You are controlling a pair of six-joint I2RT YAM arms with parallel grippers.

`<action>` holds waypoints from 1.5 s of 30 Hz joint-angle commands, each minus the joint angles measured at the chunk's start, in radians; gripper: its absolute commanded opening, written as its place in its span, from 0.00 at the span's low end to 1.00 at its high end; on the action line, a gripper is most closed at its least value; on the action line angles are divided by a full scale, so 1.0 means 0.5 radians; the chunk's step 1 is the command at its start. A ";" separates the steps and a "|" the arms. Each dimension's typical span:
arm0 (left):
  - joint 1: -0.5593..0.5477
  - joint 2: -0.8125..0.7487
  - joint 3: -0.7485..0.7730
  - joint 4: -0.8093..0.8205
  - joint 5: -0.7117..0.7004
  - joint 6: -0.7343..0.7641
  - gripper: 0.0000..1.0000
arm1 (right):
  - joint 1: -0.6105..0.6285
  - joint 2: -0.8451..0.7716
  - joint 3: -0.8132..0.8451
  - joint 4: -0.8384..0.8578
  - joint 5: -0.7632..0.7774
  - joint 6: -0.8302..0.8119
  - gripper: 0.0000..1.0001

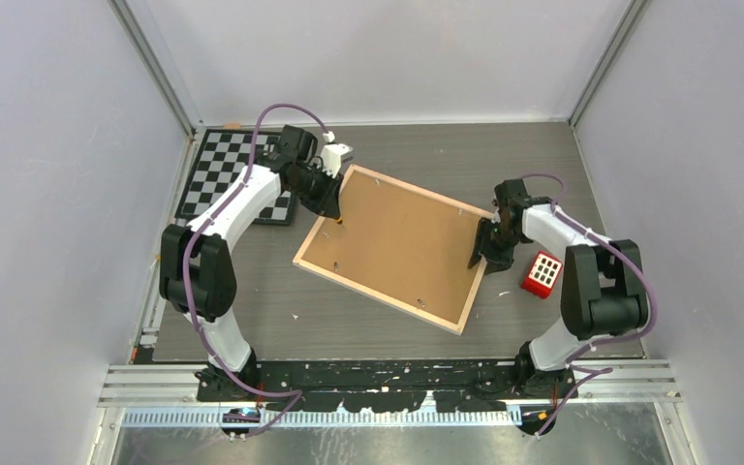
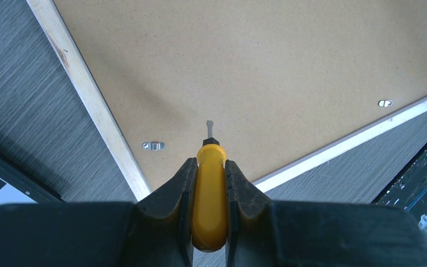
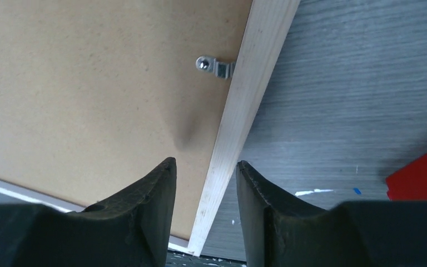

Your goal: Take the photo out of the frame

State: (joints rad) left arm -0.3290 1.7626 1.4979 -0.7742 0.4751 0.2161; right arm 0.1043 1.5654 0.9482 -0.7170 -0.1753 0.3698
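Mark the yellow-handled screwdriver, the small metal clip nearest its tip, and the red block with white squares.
yellow-handled screwdriver point(image 2: 210, 189), left wrist view, handle.
small metal clip point(image 2: 154, 146), left wrist view, tab.
red block point(image 1: 542, 274), top external view, upper face.

The grey wood-grain table point(image 1: 542, 165) carried three things. In the middle, the frame point(image 1: 397, 247) lay flat and face down, its brown fibreboard back up inside the pale wood rim, and it sat askew to the table's edges. Away in the far left corner, a black-and-white checkerboard point(image 1: 215, 174) lay flat too. On the right, near the frame's right edge but apart from it, sat a small red block point(image 1: 542, 274) with white squares on top. A few white flecks point(image 1: 295, 316) dotted the near surface.
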 commanded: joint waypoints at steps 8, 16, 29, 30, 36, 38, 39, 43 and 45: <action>0.008 -0.144 0.011 0.024 -0.008 0.025 0.00 | -0.073 0.399 0.385 -0.082 0.174 -0.075 0.14; 0.038 -0.108 0.044 0.000 0.005 0.043 0.00 | -0.164 0.860 1.086 -0.249 0.135 -0.570 0.01; 0.067 -0.086 0.073 -0.084 0.041 0.083 0.00 | -0.172 1.737 2.632 -0.372 0.199 -1.475 0.08; 0.071 -0.089 0.079 -0.090 0.038 0.083 0.00 | -0.169 1.774 2.742 -0.375 0.212 -1.446 0.17; 0.175 -0.074 0.202 -0.118 0.125 -0.074 0.00 | -0.096 1.603 2.786 -0.266 0.149 -1.248 0.60; 0.217 -0.079 0.259 -0.143 0.172 -0.130 0.00 | -0.029 1.431 2.598 -0.178 0.088 -1.204 0.66; 0.249 -0.085 0.287 -0.161 0.192 -0.160 0.00 | 0.016 1.366 2.527 -0.151 0.062 -1.189 0.68; 0.397 -0.108 0.413 -0.264 0.244 -0.265 0.00 | 0.221 1.205 2.376 -0.126 -0.062 -1.074 0.70; 0.500 -0.118 0.461 -0.306 0.245 -0.295 0.00 | 0.357 1.171 2.339 -0.105 -0.094 -0.975 0.70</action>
State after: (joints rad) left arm -0.1612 1.7466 1.6566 -0.8684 0.5507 0.1349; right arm 0.1585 2.2635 2.1437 -0.8314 -0.1425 -0.2081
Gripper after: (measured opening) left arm 0.198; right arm 0.693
